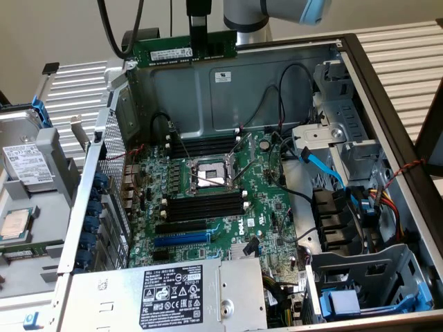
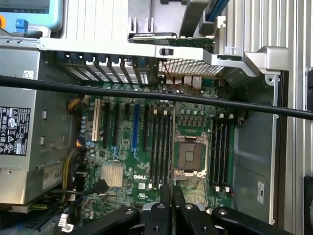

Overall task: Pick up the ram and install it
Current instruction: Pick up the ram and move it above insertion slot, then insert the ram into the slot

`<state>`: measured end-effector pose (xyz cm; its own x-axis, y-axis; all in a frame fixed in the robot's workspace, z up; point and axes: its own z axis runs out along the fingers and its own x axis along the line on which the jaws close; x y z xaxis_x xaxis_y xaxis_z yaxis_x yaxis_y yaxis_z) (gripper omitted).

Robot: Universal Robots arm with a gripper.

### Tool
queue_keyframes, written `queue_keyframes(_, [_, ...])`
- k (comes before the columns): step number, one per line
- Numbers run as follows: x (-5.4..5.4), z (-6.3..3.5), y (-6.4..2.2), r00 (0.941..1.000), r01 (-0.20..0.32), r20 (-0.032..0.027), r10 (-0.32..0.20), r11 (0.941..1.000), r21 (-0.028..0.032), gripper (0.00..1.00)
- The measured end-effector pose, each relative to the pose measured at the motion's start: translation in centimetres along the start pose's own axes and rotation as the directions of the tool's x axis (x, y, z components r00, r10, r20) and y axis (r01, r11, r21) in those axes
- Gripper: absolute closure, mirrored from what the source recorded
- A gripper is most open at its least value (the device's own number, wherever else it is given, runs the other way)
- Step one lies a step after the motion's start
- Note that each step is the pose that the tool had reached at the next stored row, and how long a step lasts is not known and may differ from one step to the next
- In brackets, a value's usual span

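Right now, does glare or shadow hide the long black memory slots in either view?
Exterior view: the long black memory slots are evenly lit, no glare. Wrist view: no glare either, but a black cable crosses in front of the green motherboard.

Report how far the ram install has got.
Done: the ram is picked up, clamped in the claw. In hand: it hangs level above the open case, clear of the motherboard. Left: seating it. The black memory slots on either side of the CPU socket look empty.
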<state>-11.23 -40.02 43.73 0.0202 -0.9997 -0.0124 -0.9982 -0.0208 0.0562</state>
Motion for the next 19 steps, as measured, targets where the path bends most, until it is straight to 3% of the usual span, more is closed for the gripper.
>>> queue_keyframes(5, [-0.07, 0.22, -0.02, 0.9998, 0.001, 0.0207, -0.001, 1.0, 0.0004, 0.87])
queue_keyframes(19, [-0.06, 0.24, -0.02, 0.9998, 0.001, 0.0211, -0.001, 1.0, 0.0004, 0.87])
